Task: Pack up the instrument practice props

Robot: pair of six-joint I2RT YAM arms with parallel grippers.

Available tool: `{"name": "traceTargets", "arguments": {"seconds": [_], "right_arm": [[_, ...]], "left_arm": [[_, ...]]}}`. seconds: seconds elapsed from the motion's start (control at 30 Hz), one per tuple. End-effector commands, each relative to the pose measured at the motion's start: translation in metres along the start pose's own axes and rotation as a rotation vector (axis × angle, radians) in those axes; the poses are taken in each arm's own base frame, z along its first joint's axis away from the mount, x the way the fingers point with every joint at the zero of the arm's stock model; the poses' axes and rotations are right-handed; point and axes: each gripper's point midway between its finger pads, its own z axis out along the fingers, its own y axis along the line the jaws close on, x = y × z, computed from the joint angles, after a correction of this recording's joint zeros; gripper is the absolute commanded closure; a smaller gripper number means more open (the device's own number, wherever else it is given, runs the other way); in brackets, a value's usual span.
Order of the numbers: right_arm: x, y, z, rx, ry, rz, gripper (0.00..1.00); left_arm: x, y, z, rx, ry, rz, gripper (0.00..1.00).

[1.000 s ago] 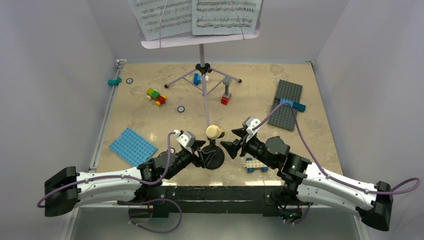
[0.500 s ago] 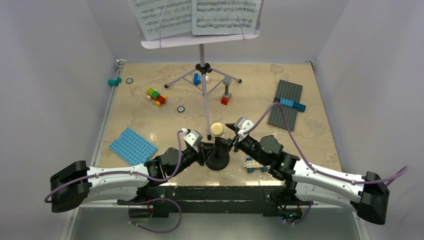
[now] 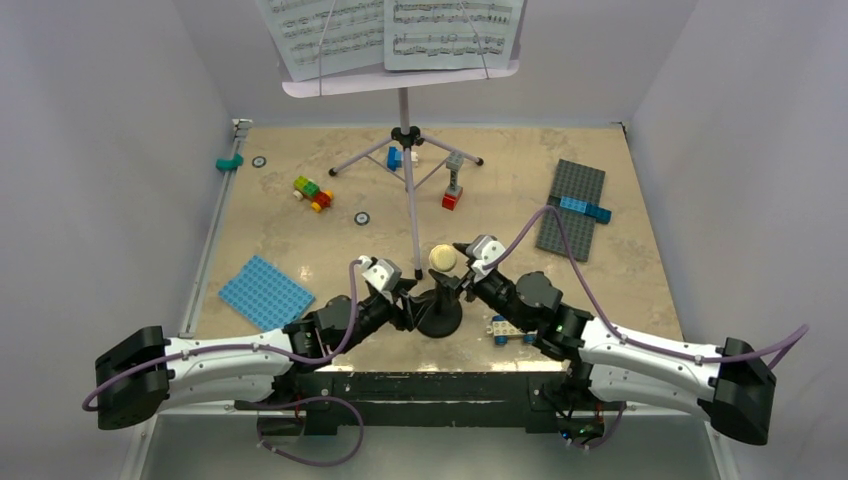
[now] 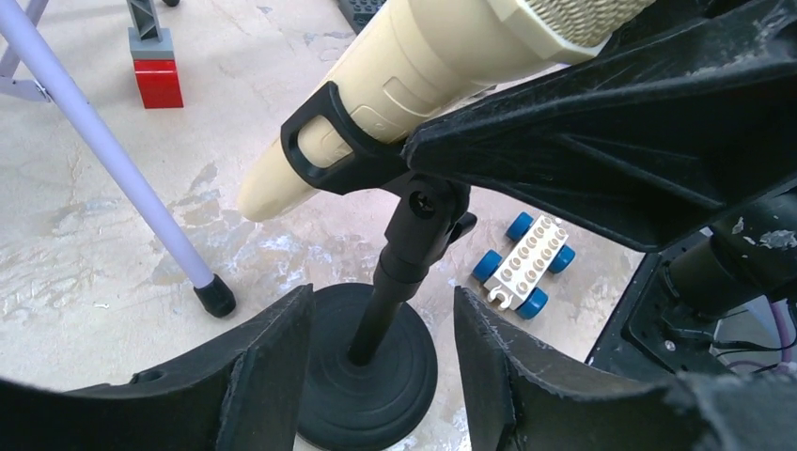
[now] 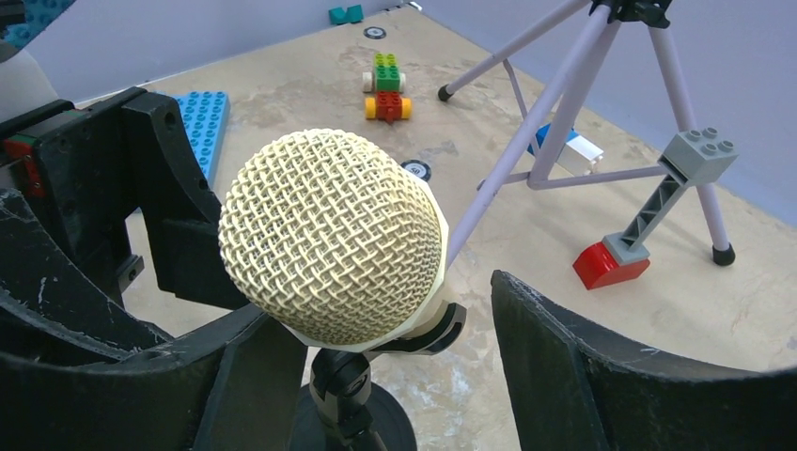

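Top view: my left pincer and right pincer meet at bottom centre of the frame, either side of the black mic stand. The cream microphone sits clipped on top, just above both. The lilac music stand with its sheet-music pages stands upright at top centre, one leg reaching down close to the left pincer. Left wrist view: left pincer is spread, one finger on each side of the mic stand's pole, a gap showing on both sides, with the round base between and below the fingers. The microphone slants across the top of the frame in its clip. A right finger lies over the clip at upper right; I can't tell if it's touching. Right wrist view: right pincer is spread, with the mesh head of the microphone between the fingers and nearer the one on the frame's left, and a clear gap on the frame's right. It's pinching nothing.
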Motion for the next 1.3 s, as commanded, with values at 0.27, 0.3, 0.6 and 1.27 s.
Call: {"name": "traceTargets", "arguments": {"seconds": [0.27,0.3,0.6,1.27], "right_arm": [[-0.003,-0.01,-0.034,0.039,0.016,0.12,0.22],[-0.002,-0.01,-0.035,0.036,0.021,0.121,0.21],[-0.001,-0.013,-0.052,0.066,0.109,0.227,0.19],[0.007,-0.018,-0.075,0.097,0.139,0.313,0.18]], "left_arm": [[-0.032,-0.014,0.011,0.023,-0.056,-0.007,0.32],[-0.033,-0.016,0.012,0.029,-0.056,-0.008,0.31],[-0.048,-0.022,0.026,-0.017,-0.075,0.027,0.3],[-0.022,-0.015,0.047,-0.218,0.043,0.107,0.56]]}}
